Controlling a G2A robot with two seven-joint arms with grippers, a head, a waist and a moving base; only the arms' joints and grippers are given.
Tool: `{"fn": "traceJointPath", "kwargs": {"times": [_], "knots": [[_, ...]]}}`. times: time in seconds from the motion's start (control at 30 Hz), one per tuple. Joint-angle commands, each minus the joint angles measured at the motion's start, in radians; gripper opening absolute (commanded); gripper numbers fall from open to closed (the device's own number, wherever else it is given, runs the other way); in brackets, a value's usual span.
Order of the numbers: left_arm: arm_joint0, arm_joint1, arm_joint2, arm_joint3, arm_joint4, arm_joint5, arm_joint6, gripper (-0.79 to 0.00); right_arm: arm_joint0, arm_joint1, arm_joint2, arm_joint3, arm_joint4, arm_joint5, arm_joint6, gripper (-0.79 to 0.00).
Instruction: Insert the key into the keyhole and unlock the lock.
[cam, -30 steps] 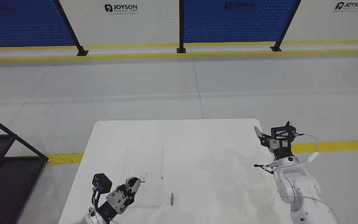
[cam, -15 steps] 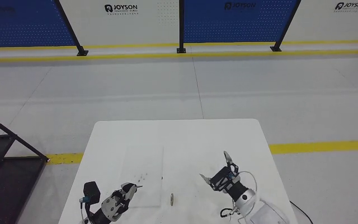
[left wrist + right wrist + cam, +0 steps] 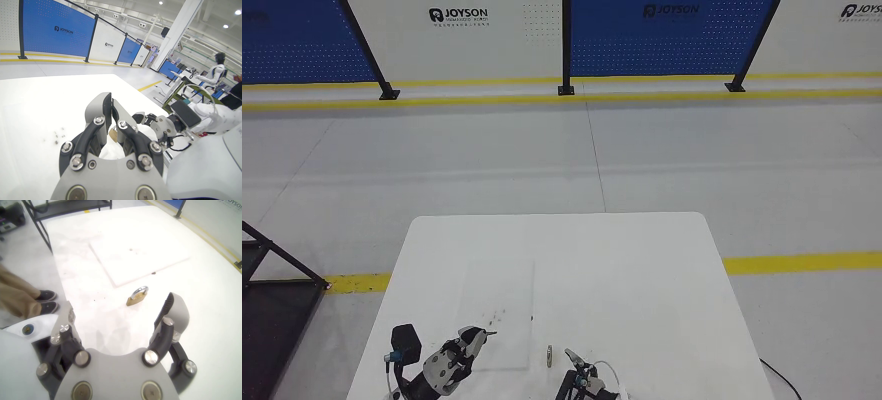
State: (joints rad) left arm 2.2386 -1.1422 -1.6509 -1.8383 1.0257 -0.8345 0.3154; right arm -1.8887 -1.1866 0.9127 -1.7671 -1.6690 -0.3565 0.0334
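A small brass padlock (image 3: 549,354) with a silver shackle lies on the white table (image 3: 642,270) near its front edge. The padlock (image 3: 137,296) rests on its side just ahead of my right gripper (image 3: 121,311), which is open, low over the table and apart from it. My left gripper (image 3: 482,337) sits to the padlock's left, shut, with the thin tip of the key (image 3: 490,333) poking out of its pads. Past the closed left fingertips (image 3: 105,102) the padlock (image 3: 113,133) shows, and beyond it the right gripper (image 3: 143,117).
A thin white mat (image 3: 136,255) lies flat on the table just left of the padlock, with a few dark specks (image 3: 58,135) on and around it. The table's front edge runs close under both grippers. A black rack (image 3: 262,270) stands off the table's left side.
My right arm has swung from the table's right edge across to the front edge, ending just right of the padlock. The left gripper drew back slightly early on, then stayed put.
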Motion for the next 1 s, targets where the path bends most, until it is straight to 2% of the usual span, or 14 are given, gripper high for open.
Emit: {"fn": "traceJointPath", "kwargs": {"times": [0.0, 0.13, 0.23, 0.33, 0.47, 0.53, 0.57, 0.6, 0.97], "knots": [[0.0, 0.0, 0.0, 0.0, 0.0, 0.0, 0.0, -0.785, 0.018, -0.007, -0.018, 0.024, 0.002, 0.063, 0.007, 0.0], [0.0, 0.0, 0.0, 0.0, 0.0, 0.0, 0.0, -0.785, 0.063, -0.022, -0.058, 0.071, -0.026, 0.159, 0.032, 0.0], [0.0, 0.0, 0.0, 0.0, 0.0, 0.0, 0.0, -0.785, 0.096, -0.034, -0.08, 0.111, 0.0, 0.194, 0.039, 0.0], [0.0, 0.0, 0.0, 0.0, 0.0, 0.0, 0.0, -0.785, 0.126, -0.042, -0.1, 0.143, 0.012, 0.205, 0.042, -0.123], [0.0, 0.0, 0.0, 0.0, 0.0, 0.0, 0.0, -0.785, 0.16, -0.051, -0.124, 0.183, 0.014, 0.205, 0.047, -0.194], [0.0, 0.0, 0.0, 0.0, 0.0, 0.0, 0.0, -0.785, 0.172, -0.054, -0.133, 0.196, 0.019, 0.209, 0.045, -0.268], [0.0, 0.0, 0.0, 0.0, 0.0, 0.0, 0.0, -0.785, 0.177, -0.056, -0.137, 0.201, 0.022, 0.211, 0.044, -0.348], [0.0, 0.0, 0.0, 0.0, 0.0, 0.0, 0.0, -0.785, 0.183, -0.058, -0.141, 0.206, 0.026, 0.214, 0.042, -0.388], [0.0, 0.0, 0.0, 0.0, 0.0, 0.0, 0.0, -0.785, 0.223, -0.072, -0.171, 0.254, 0.065, 0.22, 0.043, -0.428]]}}
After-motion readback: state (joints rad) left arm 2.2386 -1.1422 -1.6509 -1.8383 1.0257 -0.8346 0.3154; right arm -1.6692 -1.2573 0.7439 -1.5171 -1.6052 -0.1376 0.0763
